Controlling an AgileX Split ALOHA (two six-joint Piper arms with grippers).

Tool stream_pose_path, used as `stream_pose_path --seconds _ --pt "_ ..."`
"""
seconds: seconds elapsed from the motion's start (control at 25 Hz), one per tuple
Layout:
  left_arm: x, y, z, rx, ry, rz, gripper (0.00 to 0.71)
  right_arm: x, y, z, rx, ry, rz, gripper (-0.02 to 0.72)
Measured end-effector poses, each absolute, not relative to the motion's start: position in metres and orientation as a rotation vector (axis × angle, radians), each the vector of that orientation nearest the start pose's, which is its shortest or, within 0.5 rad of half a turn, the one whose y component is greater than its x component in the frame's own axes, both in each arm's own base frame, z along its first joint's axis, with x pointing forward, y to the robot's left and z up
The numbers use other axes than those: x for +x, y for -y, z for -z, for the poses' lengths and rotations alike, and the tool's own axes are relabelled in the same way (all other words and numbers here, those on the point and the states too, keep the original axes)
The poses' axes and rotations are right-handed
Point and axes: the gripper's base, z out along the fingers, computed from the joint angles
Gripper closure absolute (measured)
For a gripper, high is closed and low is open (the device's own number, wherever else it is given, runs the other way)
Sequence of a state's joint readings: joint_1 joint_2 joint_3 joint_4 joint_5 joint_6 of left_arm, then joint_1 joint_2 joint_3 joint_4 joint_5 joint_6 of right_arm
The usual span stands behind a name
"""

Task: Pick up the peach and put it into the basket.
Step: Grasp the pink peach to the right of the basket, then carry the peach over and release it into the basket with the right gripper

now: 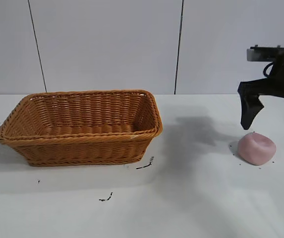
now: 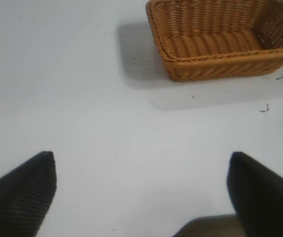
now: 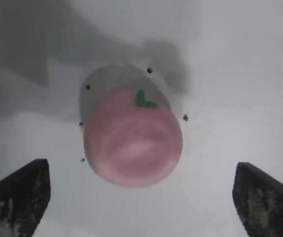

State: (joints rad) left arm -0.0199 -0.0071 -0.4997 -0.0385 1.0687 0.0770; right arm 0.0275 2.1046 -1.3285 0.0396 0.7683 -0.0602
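The pale pink peach (image 1: 256,148) lies on the white table at the right. In the right wrist view the peach (image 3: 133,143) shows a small green leaf on top. My right gripper (image 1: 271,121) hangs open just above and behind the peach, its fingers spread wide and touching nothing; in its wrist view the right gripper (image 3: 141,190) has the peach just beyond the gap. The orange-brown wicker basket (image 1: 42,145) stands empty at the left, also in the left wrist view (image 2: 205,66). My left gripper (image 2: 141,185) is open over bare table, out of the exterior view.
A few small dark marks (image 1: 144,165) lie on the table in front of the basket's near right corner. A grey panelled wall (image 1: 107,44) stands behind the table. White table surface (image 1: 201,163) lies between basket and peach.
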Motion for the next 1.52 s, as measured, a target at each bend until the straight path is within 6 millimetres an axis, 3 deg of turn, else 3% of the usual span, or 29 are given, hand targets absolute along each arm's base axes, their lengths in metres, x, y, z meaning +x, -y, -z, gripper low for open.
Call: stream_pose_path --seconds 0.24,0.32,0.48,0.6,0.76,0.88,1.0,1.16,1.28,1.52 --pt "-0.006 0.003 -0.277 0.101 -2.042 0.01 0.018 0.395 -0.013 -0.111 -0.095 -3.022 -0.042 0.019" --pt "-0.006 0.003 -0.277 0.101 -2.042 0.01 0.018 0.395 -0.013 -0.111 -0.096 -3.022 -0.042 0.15" --pt "-0.006 0.003 -0.277 0.101 -2.042 0.01 0.018 0.396 -0.014 -0.113 -0.094 -3.016 -0.045 0.563" --pt "-0.006 0.003 -0.277 0.101 -2.042 0.01 0.018 0.396 -0.014 -0.128 -0.091 -2.98 -0.048 0.65" --pt "-0.006 0.003 -0.277 0.101 -2.042 0.01 0.018 0.394 -0.014 -0.158 -0.093 -2.913 -0.043 0.673" --pt "-0.006 0.003 -0.277 0.101 -2.042 0.01 0.018 0.395 -0.014 -0.194 -0.096 -2.864 -0.045 0.678" --pt "-0.006 0.003 -0.277 0.101 -2.042 0.01 0.018 0.405 -0.015 -0.229 -0.097 -2.817 -0.064 0.678" --pt "-0.006 0.003 -0.277 0.101 -2.042 0.01 0.018 0.42 -0.026 -0.26 -0.144 -2.765 -0.087 0.678" --pt "-0.006 0.003 -0.277 0.101 -2.042 0.01 0.018 0.432 -0.05 -0.272 -0.222 -2.73 -0.102 0.678" --pt "-0.006 0.003 -0.277 0.101 -2.042 0.01 0.018 0.446 -0.134 -0.279 -0.457 -2.642 -0.161 0.678"
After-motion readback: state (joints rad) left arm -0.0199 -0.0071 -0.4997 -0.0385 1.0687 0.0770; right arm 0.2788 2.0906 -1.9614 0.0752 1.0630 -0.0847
